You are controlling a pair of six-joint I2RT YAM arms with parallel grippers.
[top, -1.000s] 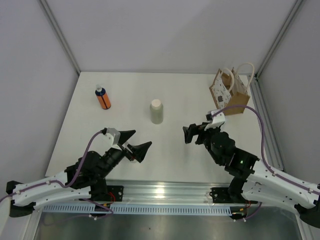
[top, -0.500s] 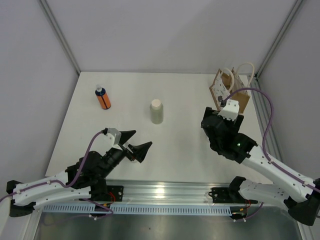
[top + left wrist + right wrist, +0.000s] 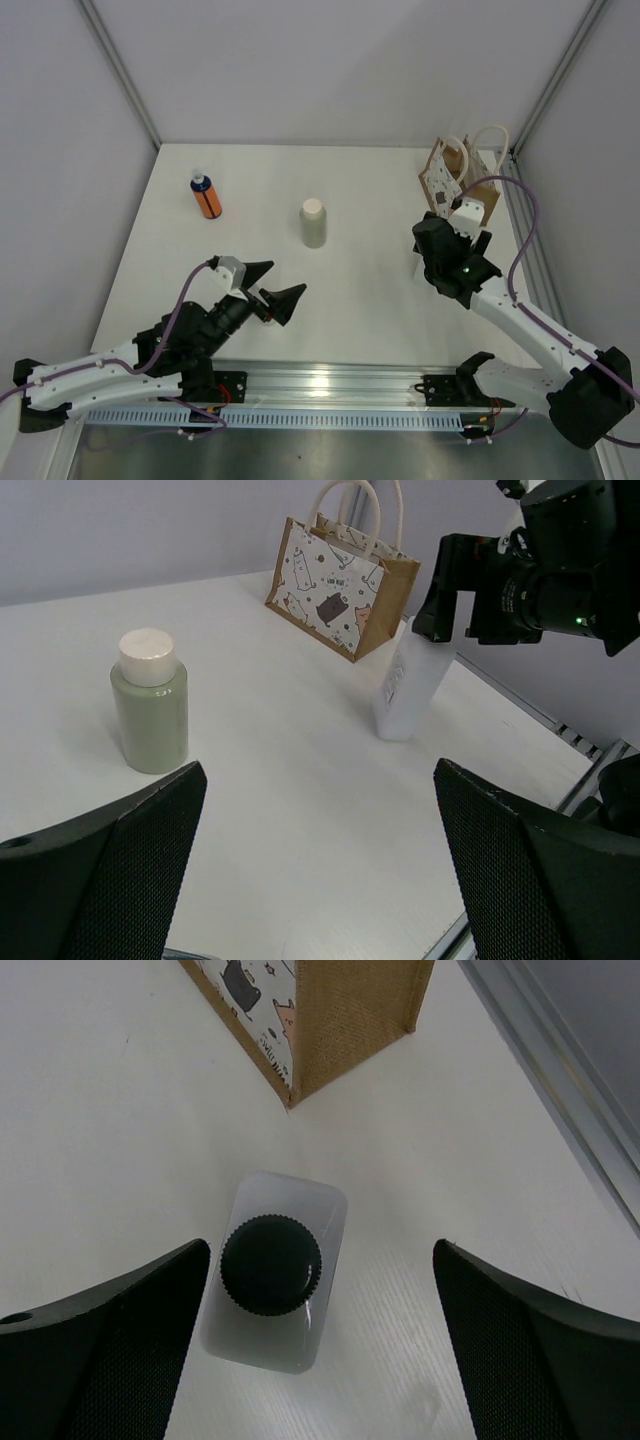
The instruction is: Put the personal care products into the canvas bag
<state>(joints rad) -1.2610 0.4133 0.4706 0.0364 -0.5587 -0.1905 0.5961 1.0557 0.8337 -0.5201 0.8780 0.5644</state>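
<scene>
The canvas bag [image 3: 460, 184] stands upright at the back right, its white printed side facing the table's middle; it also shows as the bag [image 3: 345, 588] and the bag [image 3: 330, 1020]. An orange bottle [image 3: 206, 196] stands at the back left. A pale green bottle with a cream cap [image 3: 314, 223] stands mid-table, also seen as the green bottle [image 3: 150, 702]. A clear bottle with a black cap [image 3: 272, 1270] stands just in front of the bag, also seen as the clear bottle [image 3: 408, 690]. My right gripper [image 3: 320, 1260] hangs open above it, pointing down, right gripper [image 3: 436, 250]. My left gripper [image 3: 318, 770] is open and holds nothing, left gripper [image 3: 272, 292].
A metal rail [image 3: 560, 1070] runs along the table's right edge beside the bag. Grey walls close in the back and sides. The arm bases sit on the metal bar [image 3: 330, 385] at the near edge.
My right arm has swung from the table's middle to the right and tipped its gripper downward over the clear bottle by the bag. The left arm has barely moved.
</scene>
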